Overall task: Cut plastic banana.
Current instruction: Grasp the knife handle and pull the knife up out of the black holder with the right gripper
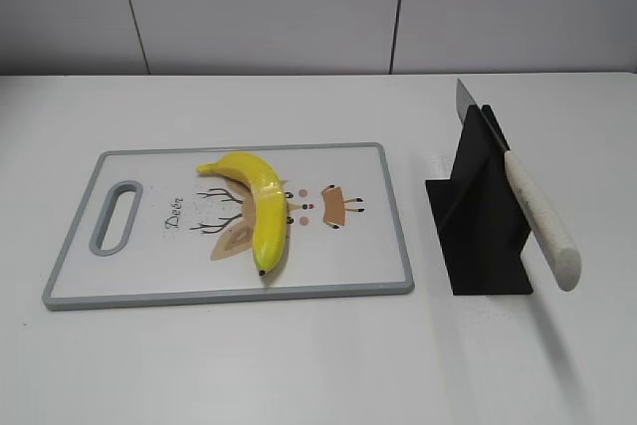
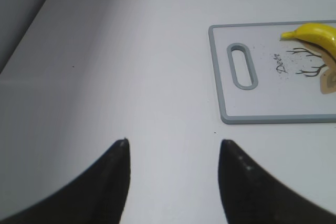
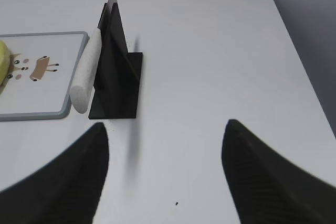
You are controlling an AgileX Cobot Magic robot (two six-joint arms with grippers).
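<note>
The plastic banana point(image 1: 259, 208) is glossy yellow and curved. It lies on the white cutting board point(image 1: 149, 266), stem to the far left, dark tip to the near edge. Its stem end shows in the left wrist view point(image 2: 315, 34), and a sliver shows in the right wrist view point(image 3: 4, 61). A knife with a white handle point(image 1: 542, 218) rests slanted in a black stand point(image 1: 478, 216); it also shows in the right wrist view point(image 3: 89, 72). My left gripper point(image 2: 173, 145) is open and empty over bare table left of the board. My right gripper point(image 3: 165, 127) is open and empty, near side of the stand. Neither gripper shows in the exterior view.
The cutting board has a grey rim, a handle slot point(image 2: 242, 65) at its left end and a deer drawing. The white table's right edge point(image 3: 304, 66) lies right of the knife stand. A grey wall stands behind the table.
</note>
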